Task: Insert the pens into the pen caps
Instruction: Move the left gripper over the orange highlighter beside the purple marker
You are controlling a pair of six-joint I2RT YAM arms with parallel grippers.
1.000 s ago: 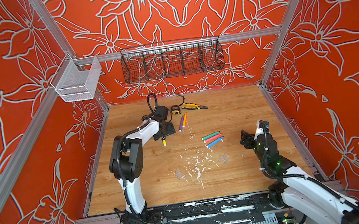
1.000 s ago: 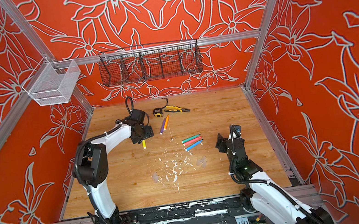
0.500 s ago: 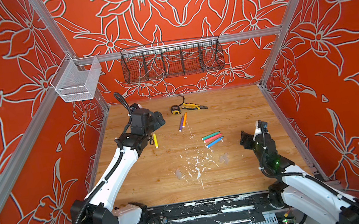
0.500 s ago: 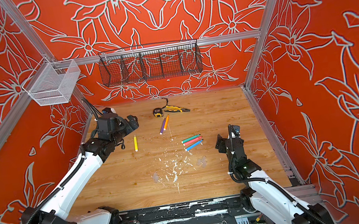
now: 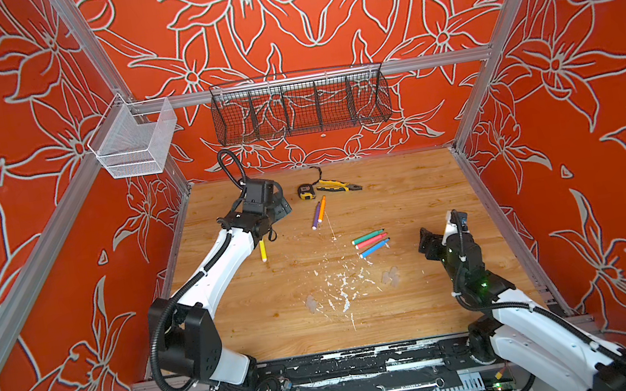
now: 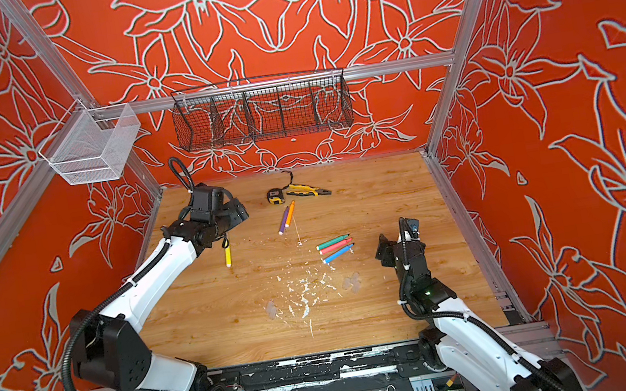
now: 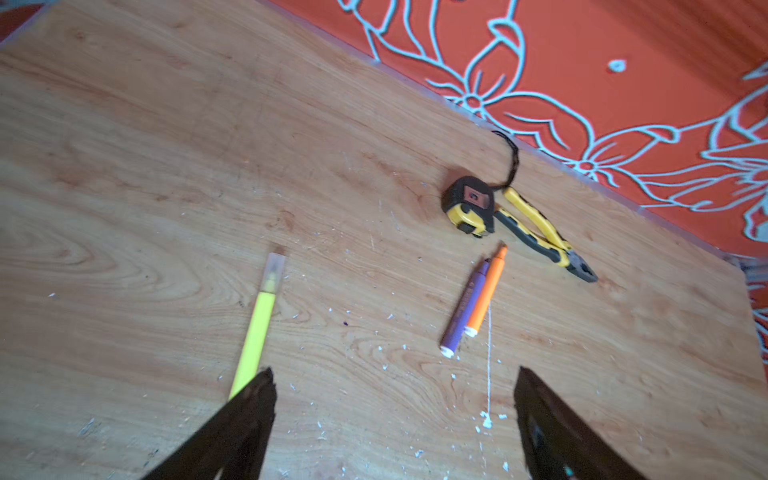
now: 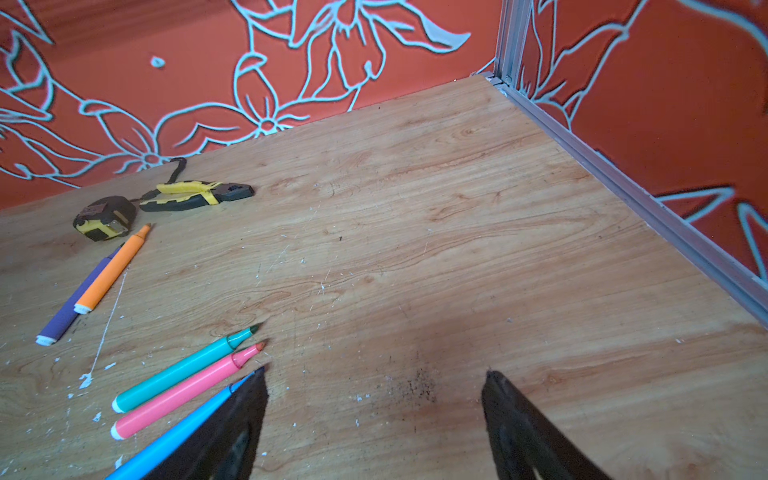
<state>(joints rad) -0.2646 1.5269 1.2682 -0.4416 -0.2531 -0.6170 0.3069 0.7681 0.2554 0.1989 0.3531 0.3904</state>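
Observation:
A yellow pen lies flat on the table with a clear cap over its tip; in both top views it sits just beside the left arm. My left gripper hovers open and empty, one finger overlapping the pen's rear end. Purple and orange pens lie side by side, uncapped. Green, pink and blue pens lie in a row beside my open, empty right gripper. Loose clear pen caps rest near the table's front.
A tape measure and yellow-and-black pliers lie near the back wall. White flecks are scattered mid-table. A black wire basket and a white mesh basket hang above the table.
The left arm has changed pose and its gripper is still close to the yellow pen, which lies free on the table. The right arm has barely moved.

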